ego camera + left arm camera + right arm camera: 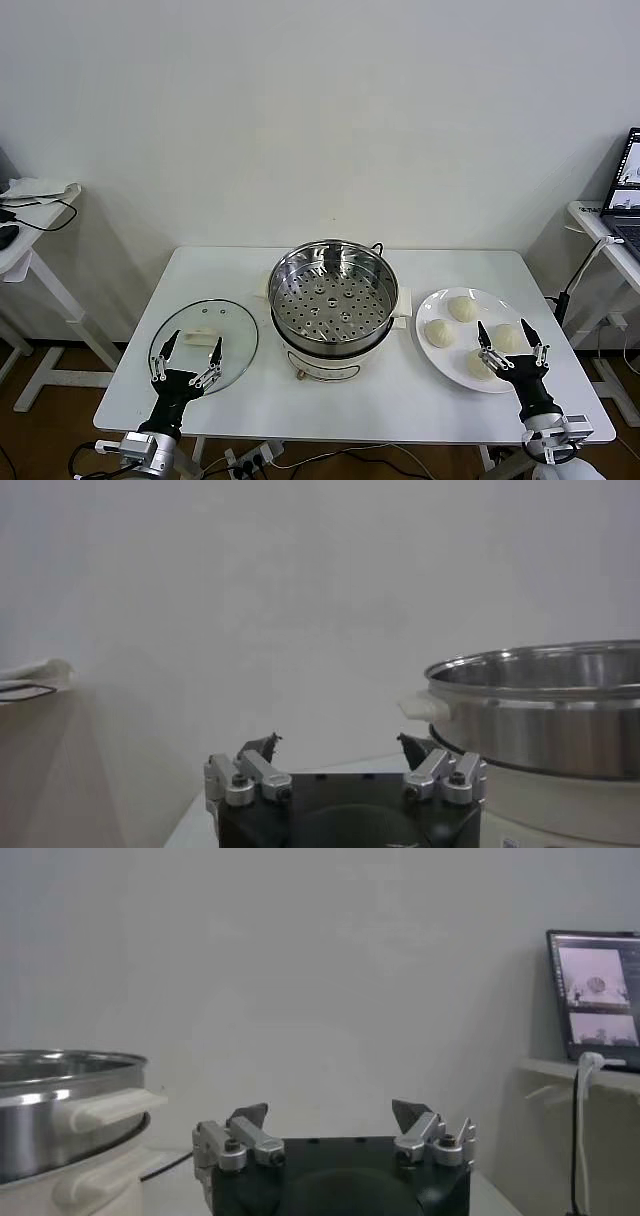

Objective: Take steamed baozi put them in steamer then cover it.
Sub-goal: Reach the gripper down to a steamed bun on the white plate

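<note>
While both pincers gape empty, right gripper [511, 340] hovers over nearest cream-white pleated baozi [481, 363] on white plate [435, 355]; left gripper [187, 354] above clear glass lid [235, 325].

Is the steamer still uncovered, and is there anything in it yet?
Uncovered and empty: the steamer shows its bare perforated tray, the cover lies flat on the table to its left, and all four baozi sit on the plate.
</note>
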